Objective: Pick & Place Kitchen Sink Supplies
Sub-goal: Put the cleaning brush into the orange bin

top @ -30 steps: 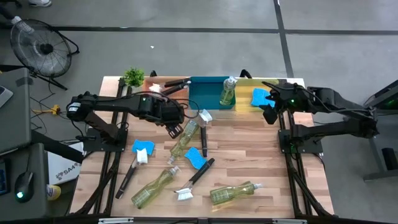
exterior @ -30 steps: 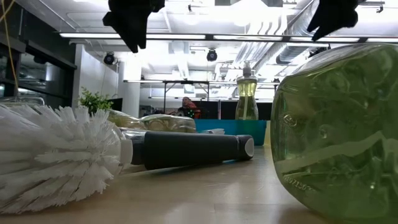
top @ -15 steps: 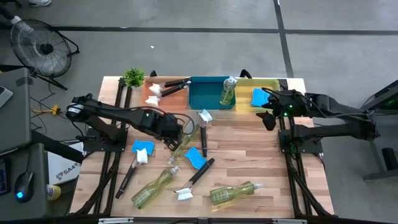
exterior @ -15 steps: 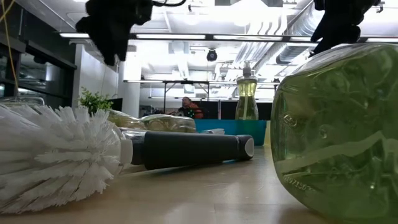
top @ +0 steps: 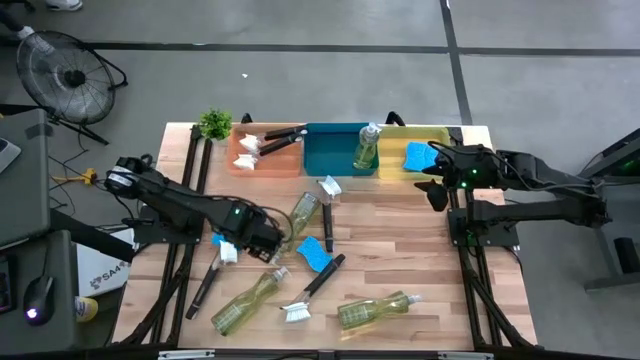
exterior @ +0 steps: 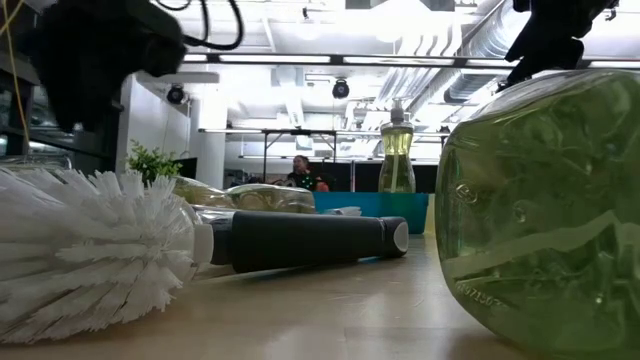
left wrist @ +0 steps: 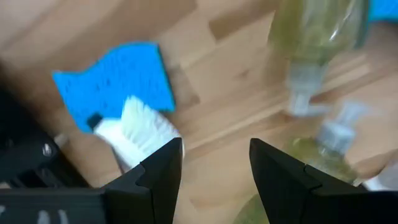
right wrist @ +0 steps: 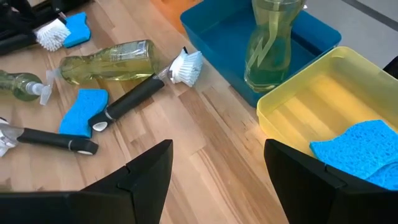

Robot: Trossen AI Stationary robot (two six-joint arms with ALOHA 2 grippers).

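Now the left gripper [top: 262, 243] hovers with parted, empty fingers over the table [top: 400, 235], just beside a blue sponge [top: 229, 236] with a brush head [left wrist: 138, 130] lying on it. Right of that sponge lie bottles [top: 300, 217], another sponge [top: 313, 253] and brushes [top: 318, 283]. Far right of it, the right gripper [top: 437, 187], also open and empty, hangs beside the yellow bin [top: 425, 134] holding a sponge [top: 418, 156].

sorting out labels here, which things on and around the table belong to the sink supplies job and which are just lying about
Job: bottles, sponges, brushes, orange bin, blue bin, yellow bin, left gripper, right gripper.

Lying about: plant, fan.
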